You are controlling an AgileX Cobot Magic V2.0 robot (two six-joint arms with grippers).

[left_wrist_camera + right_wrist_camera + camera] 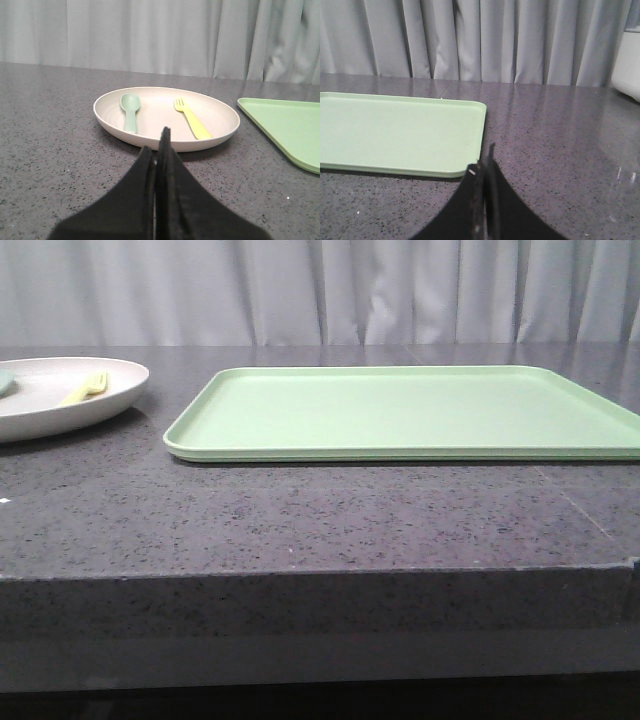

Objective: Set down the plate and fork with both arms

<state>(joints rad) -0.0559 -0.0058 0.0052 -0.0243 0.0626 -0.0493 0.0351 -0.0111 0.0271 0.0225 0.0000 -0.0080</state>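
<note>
The off-white plate (40, 405) sits at the far left of the table; it also shows in the left wrist view (165, 141). The pale-yellow fork (192, 119) lies inside it, beside a pale green spoon (130, 111); the fork also shows in the front view (86, 388). My left gripper (159, 142) is shut and empty, just short of the plate's near rim. My right gripper (485, 160) is shut and empty, by the near right corner of the light-green tray (400, 132). Neither gripper shows in the front view.
The flat light-green tray (410, 412) lies in the middle and right of the dark speckled table. A grey curtain hangs behind. A white object (627, 70) stands at the far right in the right wrist view. The table's front edge (320, 575) is close to the camera.
</note>
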